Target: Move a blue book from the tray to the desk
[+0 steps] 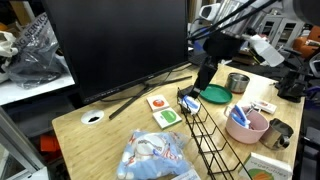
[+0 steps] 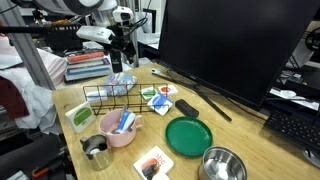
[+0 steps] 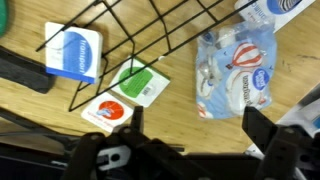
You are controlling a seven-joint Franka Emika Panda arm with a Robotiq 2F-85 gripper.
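The tray is a black wire-mesh rack, seen in both exterior views (image 1: 207, 137) (image 2: 110, 97) and at the top of the wrist view (image 3: 150, 28). A small white book (image 3: 75, 52) with a blue logo lies flat between the wires at the rack's end; I cannot tell whether it is inside the rack. My gripper (image 3: 198, 128) is open and empty. It hangs above the light wooden desk (image 1: 110, 135), over the blue-white bag in the second exterior view.
A green card (image 3: 137, 82) and a red card (image 3: 108, 112) lie on the desk beside the rack. A blue-white bag (image 3: 235, 65) lies close by. A pink bowl (image 1: 246, 126), green plate (image 1: 214, 95), metal cup (image 1: 237, 82) and large monitor (image 1: 120, 45) stand around.
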